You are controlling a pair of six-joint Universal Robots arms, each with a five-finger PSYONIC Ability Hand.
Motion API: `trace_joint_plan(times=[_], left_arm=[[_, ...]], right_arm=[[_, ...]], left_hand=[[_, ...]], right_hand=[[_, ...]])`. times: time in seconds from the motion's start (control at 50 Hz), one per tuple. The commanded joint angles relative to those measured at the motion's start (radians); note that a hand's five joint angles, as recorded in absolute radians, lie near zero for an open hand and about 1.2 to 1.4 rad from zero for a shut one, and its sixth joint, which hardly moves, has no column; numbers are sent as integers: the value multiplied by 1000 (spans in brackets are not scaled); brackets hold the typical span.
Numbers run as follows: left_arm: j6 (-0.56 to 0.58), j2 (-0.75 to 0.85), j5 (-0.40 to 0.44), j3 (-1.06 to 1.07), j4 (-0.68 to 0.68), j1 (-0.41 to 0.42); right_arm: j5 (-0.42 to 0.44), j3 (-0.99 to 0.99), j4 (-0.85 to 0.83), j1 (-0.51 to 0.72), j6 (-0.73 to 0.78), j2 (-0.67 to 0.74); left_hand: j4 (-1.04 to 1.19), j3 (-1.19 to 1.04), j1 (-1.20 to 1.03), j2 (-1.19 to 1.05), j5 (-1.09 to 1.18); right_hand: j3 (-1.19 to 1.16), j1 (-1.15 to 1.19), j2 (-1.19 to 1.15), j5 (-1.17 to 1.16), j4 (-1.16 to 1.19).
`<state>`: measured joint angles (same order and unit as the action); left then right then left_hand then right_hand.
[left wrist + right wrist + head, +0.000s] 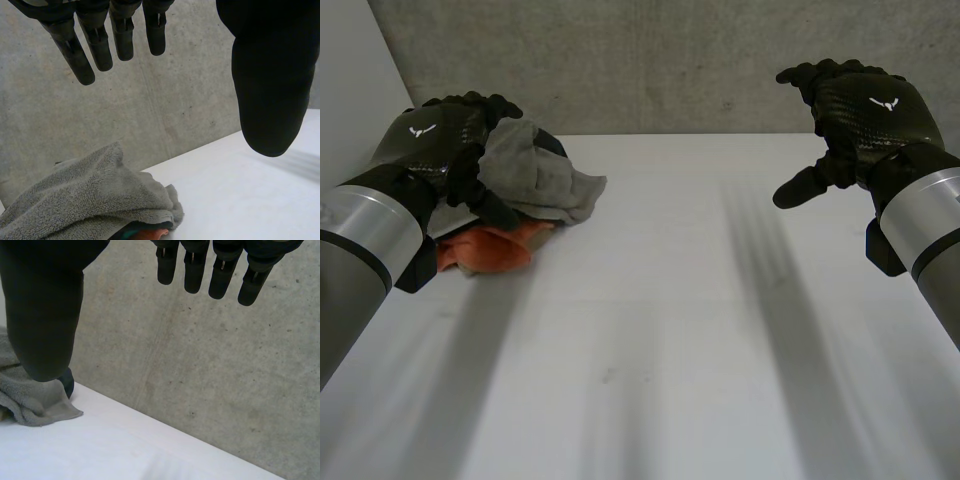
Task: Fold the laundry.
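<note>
White table (670, 300): grey towel (535, 175) by L hand (435, 140)

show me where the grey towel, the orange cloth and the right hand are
grey towel (548, 182), head view, on its rumpled middle
orange cloth (488, 248), head view, on the part sticking out from under the grey towel
right hand (872, 112), head view, on the back of the hand

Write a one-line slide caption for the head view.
Left hand open over a grey towel on an orange cloth; right hand open above the white table.
</note>
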<state>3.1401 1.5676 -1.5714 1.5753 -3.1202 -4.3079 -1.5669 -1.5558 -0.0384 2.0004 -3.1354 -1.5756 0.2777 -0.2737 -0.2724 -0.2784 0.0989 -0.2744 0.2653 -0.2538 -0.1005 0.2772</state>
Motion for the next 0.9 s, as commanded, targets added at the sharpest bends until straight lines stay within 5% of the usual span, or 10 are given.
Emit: trace_joint_plan(times=[0.02, 0.34, 0.44, 0.74, 0.8, 0.82, 0.86, 0.9], left_arm=[[0, -17, 1, 20, -6, -15], [31, -21, 13, -12, 2, -88], [90, 194, 51, -163, -12, -212], [205, 666, 171, -546, -29, -271], [227, 709, 169, -573, -50, -271], [241, 730, 163, -590, -70, -273], [248, 736, 156, -600, -84, -277], [247, 709, 128, -600, -92, -274]], right_arm=[[4, 7, -40, -86, 8, -86], [41, 3, -61, -77, 27, -84], [61, 10, -46, -74, 83, -55], [82, 0, -66, -43, 126, 80], [82, 0, -81, -42, 127, 112], [81, 3, -90, -40, 129, 130], [79, 5, -97, -42, 129, 144], [77, 10, -103, -48, 133, 157]], left_hand=[[-103, 99, 98, 104, -99], [-103, 99, 98, 104, -99], [-103, 99, 98, 104, -99], [-103, 99, 98, 104, -99], [125, -129, -131, -125, 130], [574, -578, -579, -573, 578], [993, -997, -999, -993, 998], [1119, -1123, -1124, -1118, 1123]], right_hand=[[100, -91, 79, 101, -103], [100, -91, 79, 101, -103], [100, -91, 79, 101, -103], [100, -91, 79, 101, -103], [100, -91, 79, 101, -103], [100, -91, 79, 101, -103], [100, -91, 79, 101, -103], [100, -91, 79, 101, -103]])
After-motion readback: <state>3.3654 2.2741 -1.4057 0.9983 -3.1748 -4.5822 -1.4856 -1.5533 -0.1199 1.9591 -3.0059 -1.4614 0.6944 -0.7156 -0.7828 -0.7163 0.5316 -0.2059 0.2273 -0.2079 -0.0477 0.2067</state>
